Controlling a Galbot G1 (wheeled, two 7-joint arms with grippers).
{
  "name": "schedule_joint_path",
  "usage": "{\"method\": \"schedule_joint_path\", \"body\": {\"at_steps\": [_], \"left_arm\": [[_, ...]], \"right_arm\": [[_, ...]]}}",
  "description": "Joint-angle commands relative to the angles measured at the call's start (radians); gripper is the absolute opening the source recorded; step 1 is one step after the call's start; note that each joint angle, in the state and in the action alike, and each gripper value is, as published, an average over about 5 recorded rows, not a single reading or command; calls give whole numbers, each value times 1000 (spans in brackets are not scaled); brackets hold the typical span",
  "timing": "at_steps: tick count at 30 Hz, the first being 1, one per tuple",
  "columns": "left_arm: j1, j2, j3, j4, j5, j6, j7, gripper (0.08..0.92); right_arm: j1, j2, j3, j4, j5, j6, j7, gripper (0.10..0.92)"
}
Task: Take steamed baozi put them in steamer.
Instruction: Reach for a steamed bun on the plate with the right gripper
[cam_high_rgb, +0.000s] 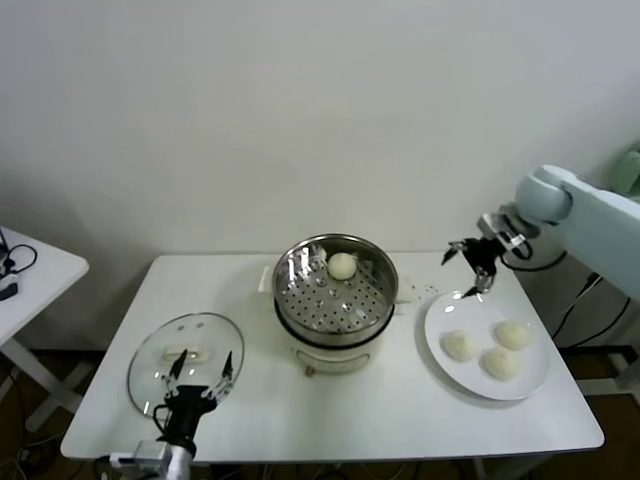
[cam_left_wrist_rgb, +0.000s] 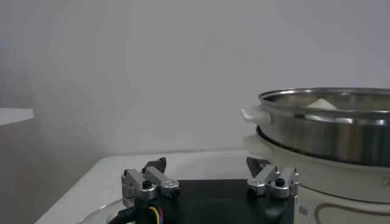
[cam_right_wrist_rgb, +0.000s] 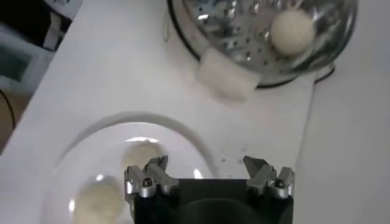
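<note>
Right pincer: fingers spread wide, empty, above the plate's far rim.
Plate: round, white, glossy; bears three smooth, pale baozi.
Steamer: shiny perforated steel basket at table centre, one round bun inside.
Left pincer: wide, empty, over the flat glass lid.
</note>
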Motion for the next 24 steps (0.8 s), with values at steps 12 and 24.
{"method": "schedule_joint_path", "body": {"at_steps": [12,24], "left_arm": [[23,-4,-2,7,13,-2,3,823],[14,5,-25,12,-2,3,4,823]], "right_arm": [[-283,80,141,-127,-182,-18,15,823],[-298,147,171,-197,-239,3,16,823]]}}
